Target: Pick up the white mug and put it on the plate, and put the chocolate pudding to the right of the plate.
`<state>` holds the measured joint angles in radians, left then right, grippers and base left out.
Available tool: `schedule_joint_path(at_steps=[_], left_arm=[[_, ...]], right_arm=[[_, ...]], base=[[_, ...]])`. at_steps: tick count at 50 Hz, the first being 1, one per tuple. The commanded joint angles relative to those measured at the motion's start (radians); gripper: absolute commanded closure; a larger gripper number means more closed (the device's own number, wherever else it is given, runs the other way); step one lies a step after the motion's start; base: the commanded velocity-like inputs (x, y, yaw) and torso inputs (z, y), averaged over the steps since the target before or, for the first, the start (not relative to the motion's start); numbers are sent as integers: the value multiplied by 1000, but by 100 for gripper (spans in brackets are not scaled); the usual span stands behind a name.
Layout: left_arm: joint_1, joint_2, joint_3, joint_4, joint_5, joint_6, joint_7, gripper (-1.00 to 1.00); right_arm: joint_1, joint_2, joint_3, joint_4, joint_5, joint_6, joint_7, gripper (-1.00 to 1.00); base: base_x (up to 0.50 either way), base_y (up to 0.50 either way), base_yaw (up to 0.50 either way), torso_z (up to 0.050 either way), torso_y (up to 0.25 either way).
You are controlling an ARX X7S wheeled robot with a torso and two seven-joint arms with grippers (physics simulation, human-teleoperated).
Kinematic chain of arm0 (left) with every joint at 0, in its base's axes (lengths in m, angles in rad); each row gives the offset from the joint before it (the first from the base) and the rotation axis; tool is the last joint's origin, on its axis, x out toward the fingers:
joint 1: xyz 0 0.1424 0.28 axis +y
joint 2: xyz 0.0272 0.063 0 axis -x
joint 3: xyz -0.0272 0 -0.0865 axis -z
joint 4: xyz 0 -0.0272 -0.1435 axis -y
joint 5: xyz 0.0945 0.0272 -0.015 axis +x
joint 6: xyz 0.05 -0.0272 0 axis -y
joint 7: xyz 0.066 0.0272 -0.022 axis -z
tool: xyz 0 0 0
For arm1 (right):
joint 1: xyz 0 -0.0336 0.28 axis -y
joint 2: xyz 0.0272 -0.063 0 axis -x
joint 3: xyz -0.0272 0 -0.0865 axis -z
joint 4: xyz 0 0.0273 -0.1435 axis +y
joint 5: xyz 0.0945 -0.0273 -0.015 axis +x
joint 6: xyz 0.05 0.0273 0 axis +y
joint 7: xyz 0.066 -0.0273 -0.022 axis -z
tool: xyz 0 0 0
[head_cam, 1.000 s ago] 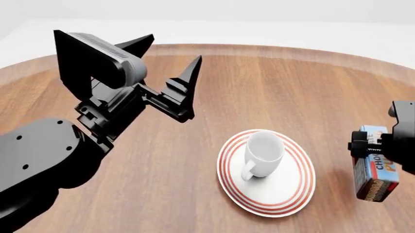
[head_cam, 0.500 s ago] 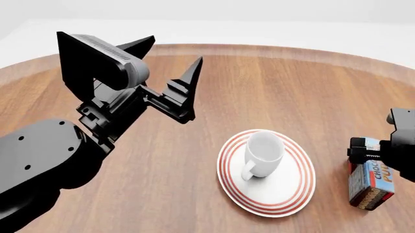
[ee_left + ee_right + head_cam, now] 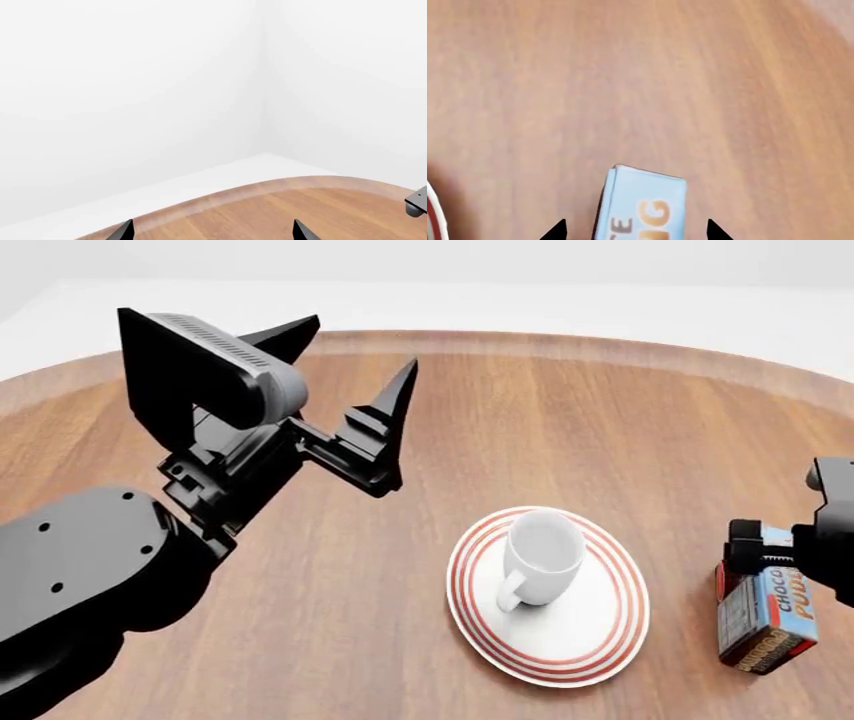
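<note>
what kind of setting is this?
Likely a bare simulated test room, no real furnishings: one round wooden table, blank white walls meeting at a corner, and only a plate with mug plus a pudding box.

The left arm (image 3: 94,570) is matte black and bulky, with small round screw holes on its rounded shell. Its end effector (image 3: 340,390) has pointed, triangular black fingers (image 3: 398,390) behind a ribbed, blocky housing.

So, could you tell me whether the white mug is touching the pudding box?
Apart. The head view shows the mug standing on the plate, with bare wood plainly between the plate's rim and the pudding box.
</note>
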<state>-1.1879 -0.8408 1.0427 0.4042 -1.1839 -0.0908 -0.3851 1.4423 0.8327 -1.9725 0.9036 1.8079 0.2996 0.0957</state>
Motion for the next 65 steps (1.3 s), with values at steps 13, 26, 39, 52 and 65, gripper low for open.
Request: schedule_joint_path(at_steps=[13, 26, 39, 52, 65], left_arm=[[4, 13, -27, 10, 10, 6, 21, -100], [5, 11, -30, 12, 9, 6, 23, -100], [4, 7, -35, 24, 8, 5, 19, -100], [5, 2, -38, 30, 12, 2, 14, -100], [6, 0, -40, 37, 15, 0, 10, -100]], right_arm=[[204, 95, 10, -213, -79, 89, 98, -100], [291, 133, 9, -308, -118, 122, 131, -100], [525, 263, 33, -545, -220, 187, 174, -100], [677, 452, 74, -904, -349, 212, 235, -100], [760, 625, 140, -1215, -445, 196, 254, -100]], base=[[0, 0, 0, 0, 0], [0, 0, 0, 0, 0], [0, 0, 0, 0, 0], [0, 0, 0, 0, 0], [0, 0, 0, 0, 0]])
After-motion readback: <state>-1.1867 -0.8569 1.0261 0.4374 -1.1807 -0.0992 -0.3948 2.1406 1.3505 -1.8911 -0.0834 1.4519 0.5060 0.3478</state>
